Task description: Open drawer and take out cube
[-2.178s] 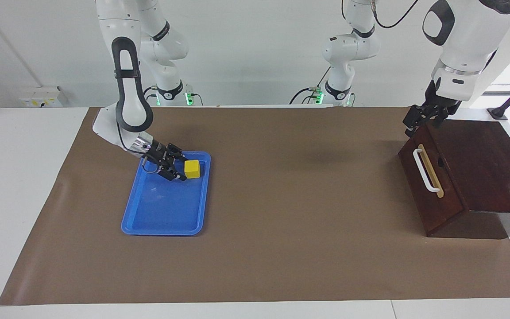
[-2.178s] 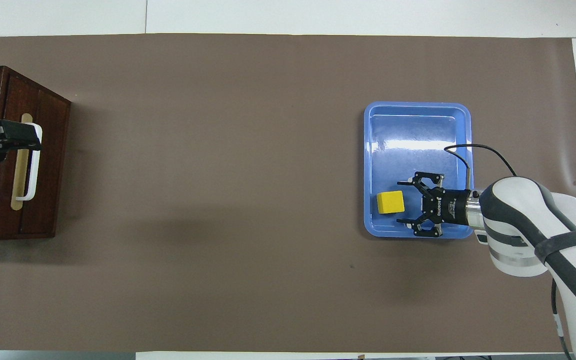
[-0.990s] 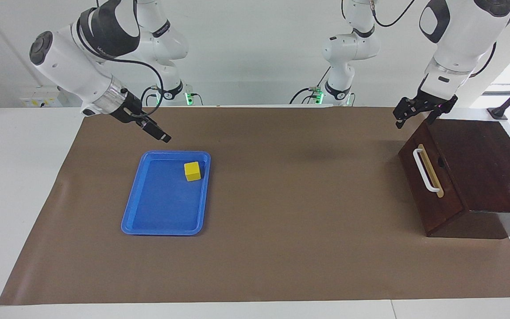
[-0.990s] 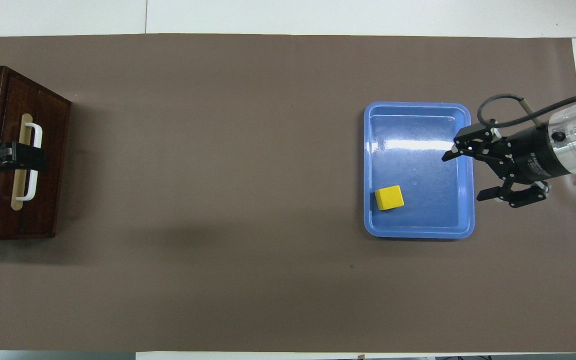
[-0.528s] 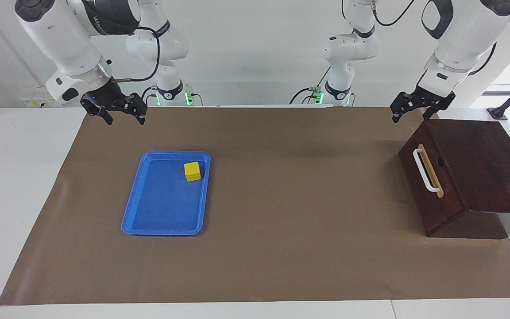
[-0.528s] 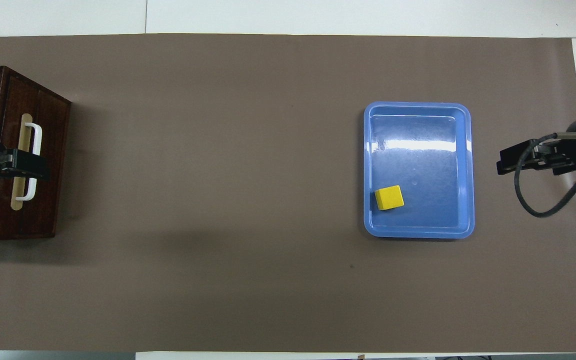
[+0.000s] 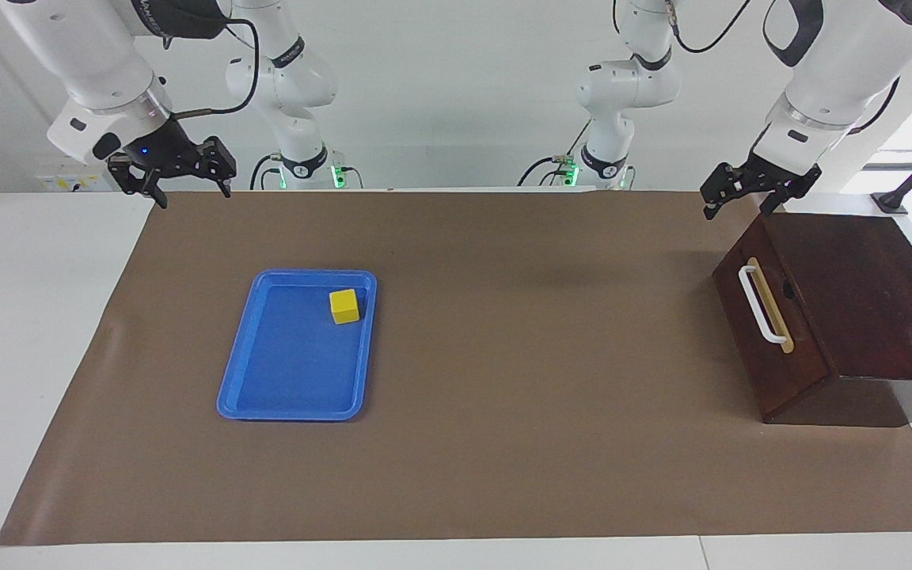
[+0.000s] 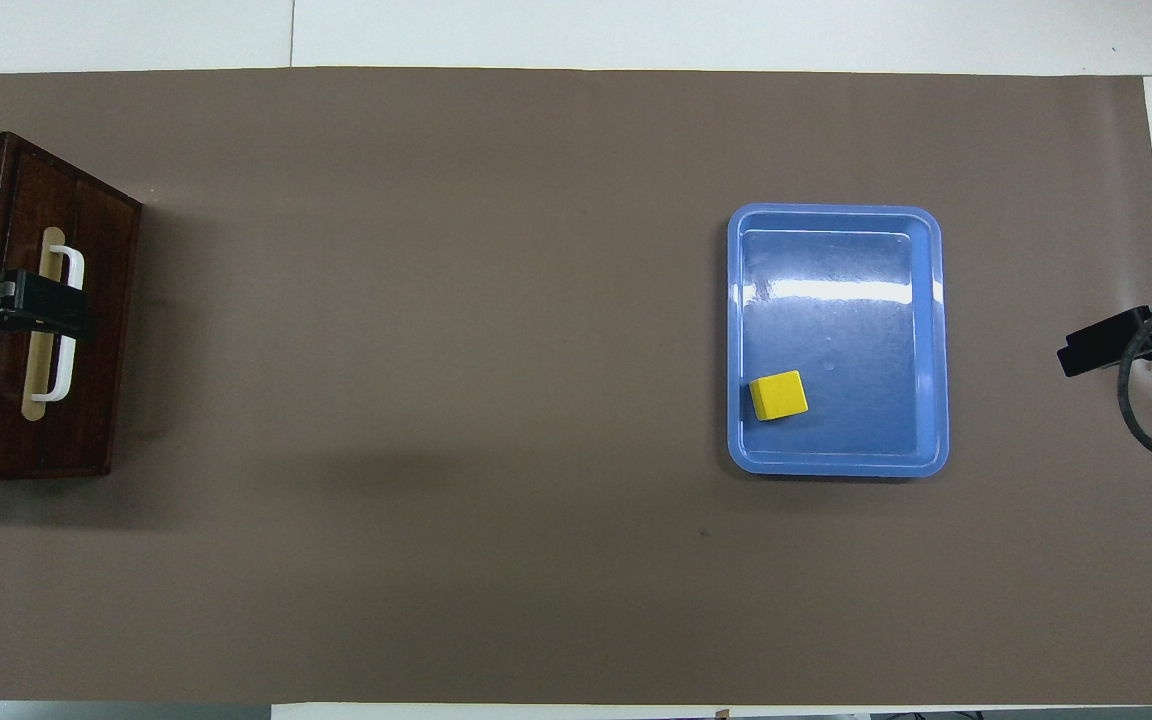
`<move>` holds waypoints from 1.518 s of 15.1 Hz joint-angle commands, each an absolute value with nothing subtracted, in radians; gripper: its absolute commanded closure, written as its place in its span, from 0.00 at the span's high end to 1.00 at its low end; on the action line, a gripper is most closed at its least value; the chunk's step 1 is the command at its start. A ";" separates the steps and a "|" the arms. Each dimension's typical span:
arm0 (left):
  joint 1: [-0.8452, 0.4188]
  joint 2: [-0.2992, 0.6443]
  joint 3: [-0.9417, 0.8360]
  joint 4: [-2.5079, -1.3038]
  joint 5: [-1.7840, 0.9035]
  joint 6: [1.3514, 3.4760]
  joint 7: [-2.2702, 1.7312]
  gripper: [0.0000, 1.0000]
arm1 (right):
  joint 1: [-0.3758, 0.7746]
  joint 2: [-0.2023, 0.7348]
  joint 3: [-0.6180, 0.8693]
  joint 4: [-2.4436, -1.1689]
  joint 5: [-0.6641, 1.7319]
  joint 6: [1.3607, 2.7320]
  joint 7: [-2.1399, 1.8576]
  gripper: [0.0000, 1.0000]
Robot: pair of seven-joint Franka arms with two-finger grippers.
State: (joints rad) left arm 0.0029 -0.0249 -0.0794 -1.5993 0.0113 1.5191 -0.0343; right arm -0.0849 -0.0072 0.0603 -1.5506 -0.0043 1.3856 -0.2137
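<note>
The yellow cube (image 7: 344, 305) (image 8: 778, 395) lies in the blue tray (image 7: 290, 412) (image 8: 836, 212), in the corner nearer to the robots and toward the left arm's end. The dark drawer (image 7: 769, 356) (image 8: 101, 330) is closed in its wooden box, its white handle (image 7: 757, 305) (image 8: 68, 320) untouched. My left gripper (image 7: 735, 211) (image 8: 31, 305) hangs open and empty in the air over the box's edge by the drawer front. My right gripper (image 7: 193, 196) (image 8: 1111, 345) hangs open and empty over the brown mat's edge at the right arm's end, away from the tray.
The wooden box (image 7: 868, 301) stands at the left arm's end of the table. A brown mat (image 7: 535, 380) covers the table between tray and box. White table (image 7: 36, 317) shows at both ends.
My right gripper has left the cube in the tray, risen and swung out past the tray toward its own end. My left gripper has barely moved and still hovers over the box's edge.
</note>
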 commanded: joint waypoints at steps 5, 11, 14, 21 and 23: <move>-0.012 -0.021 -0.075 -1.575 -0.002 1.468 0.126 1.00 | -0.098 0.018 0.061 -1.556 -0.023 1.471 -0.209 1.00; -0.012 -0.029 -0.075 -1.582 -0.008 1.474 0.077 1.00 | -0.097 0.025 0.057 -1.535 -0.023 1.440 -0.204 1.00; -0.008 -0.034 -0.075 -1.578 -0.041 1.476 0.037 1.00 | -0.097 0.025 0.057 -1.532 -0.025 1.440 -0.202 1.00; -0.008 -0.037 -0.074 -1.582 -0.041 1.479 0.031 1.00 | -0.097 0.026 0.057 -1.529 -0.032 1.440 -0.202 1.00; -0.008 -0.037 -0.074 -1.582 -0.041 1.477 0.031 1.00 | -0.097 0.026 0.057 -1.528 -0.034 1.440 -0.202 1.00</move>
State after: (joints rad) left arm 0.0015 -0.0304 -0.0845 -1.5906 -0.0256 1.4959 0.0419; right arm -0.0866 0.0232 0.0491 -1.5437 -0.0074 1.4540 -0.2114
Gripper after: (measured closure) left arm 0.000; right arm 0.000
